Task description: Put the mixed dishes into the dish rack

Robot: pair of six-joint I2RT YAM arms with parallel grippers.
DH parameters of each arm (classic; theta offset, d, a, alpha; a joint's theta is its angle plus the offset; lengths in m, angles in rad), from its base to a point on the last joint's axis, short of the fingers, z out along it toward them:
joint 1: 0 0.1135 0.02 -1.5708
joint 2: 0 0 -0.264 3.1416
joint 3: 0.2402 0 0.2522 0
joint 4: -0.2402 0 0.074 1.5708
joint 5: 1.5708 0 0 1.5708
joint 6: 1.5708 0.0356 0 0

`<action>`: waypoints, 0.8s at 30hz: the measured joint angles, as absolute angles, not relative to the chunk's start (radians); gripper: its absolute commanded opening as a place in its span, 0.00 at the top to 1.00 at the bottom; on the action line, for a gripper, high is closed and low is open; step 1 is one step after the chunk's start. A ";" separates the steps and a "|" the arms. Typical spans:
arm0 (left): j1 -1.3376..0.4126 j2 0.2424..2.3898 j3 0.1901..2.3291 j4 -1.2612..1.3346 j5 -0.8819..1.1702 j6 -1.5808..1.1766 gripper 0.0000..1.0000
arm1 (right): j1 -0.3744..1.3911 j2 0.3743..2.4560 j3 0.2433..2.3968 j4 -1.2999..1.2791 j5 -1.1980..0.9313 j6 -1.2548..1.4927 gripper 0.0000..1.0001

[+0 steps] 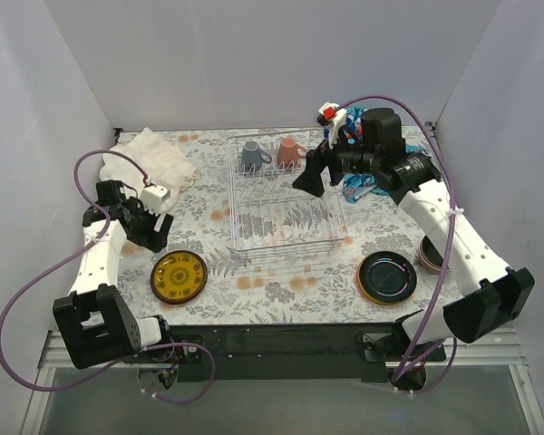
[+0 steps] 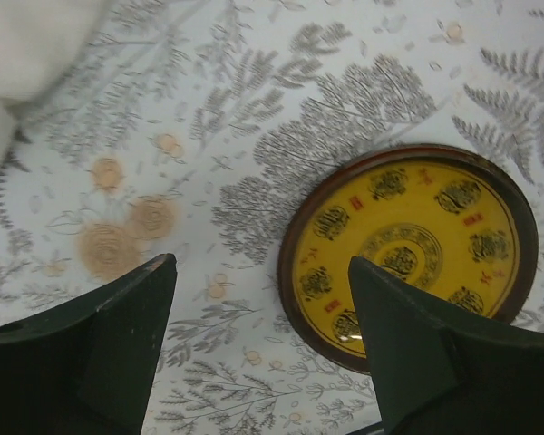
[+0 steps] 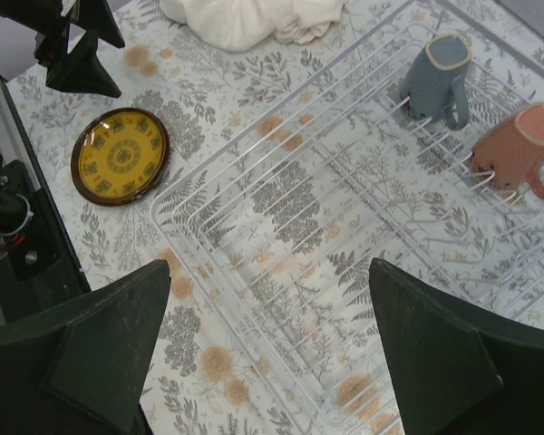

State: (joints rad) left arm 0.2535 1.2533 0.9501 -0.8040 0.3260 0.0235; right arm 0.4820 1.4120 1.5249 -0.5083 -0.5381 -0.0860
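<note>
Leafy tablecloth (image 1: 272, 288). Left gripper (image 1: 152, 234) open, empty, between white towel (image 1: 154, 154) and yellow plate (image 1: 179, 276). Right gripper (image 1: 313, 177) wide open, empty, over dish rack (image 1: 232, 204).

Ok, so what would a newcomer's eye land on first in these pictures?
The pale wire dish rack in the middle of the table, with a grey mug and a pink mug propped at its far end. Then the yellow patterned plate at front left, near the open left hand, and a dark plate at front right.

No legible text (plate (image 2: 408, 254) glyphs unreadable)
</note>
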 measured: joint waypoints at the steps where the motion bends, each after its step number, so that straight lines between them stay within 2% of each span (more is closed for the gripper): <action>1: 0.253 1.255 0.921 -0.816 0.343 0.050 0.27 | 0.482 1.401 1.516 -0.524 -0.533 -0.088 0.02; 12: 0.247 1.377 0.844 -0.827 0.388 0.142 0.36 | 0.483 1.404 1.485 -0.568 -0.540 -0.136 0.02; 24: 0.196 1.455 0.825 -0.764 0.348 0.140 0.38 | 0.483 1.612 1.486 -0.533 -0.646 -0.135 0.02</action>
